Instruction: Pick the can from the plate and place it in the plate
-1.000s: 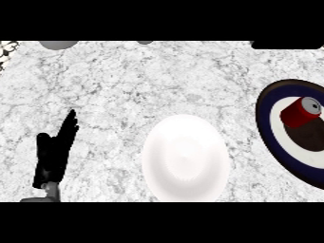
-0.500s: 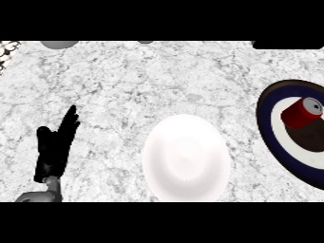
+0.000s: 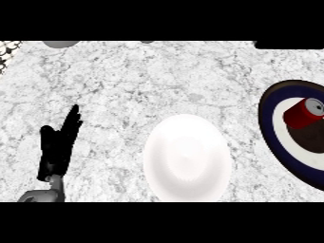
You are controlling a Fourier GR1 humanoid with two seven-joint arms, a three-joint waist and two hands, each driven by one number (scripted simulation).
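Looking steeply down on the marbled counter (image 3: 157,80), we see two plates and one hand. At the right edge lies a dark-blue plate (image 3: 273,142) with a white ring and a dark centre; on it stands the red can (image 3: 303,114), tilted so that its silver top faces up and to the right, well inside the rim. Near the middle of the view, toward the lower edge, lies a plain white plate (image 3: 186,157), which carries nothing we can see. The two plates lie near each other but apart. At the lower left we find the left hand (image 3: 58,147), black, fingers straight and pointing up the view, closed on nothing and well apart from both plates and from the can. The right hand shows nowhere in the view. As to progress, we judge that the can sits on the blue plate and not on the white one; if the white plate is the goal, the transfer remains to be made. If the blue plate is the goal, the can already lies as wanted. The task sentence names only "the plate", so we cannot settle which.
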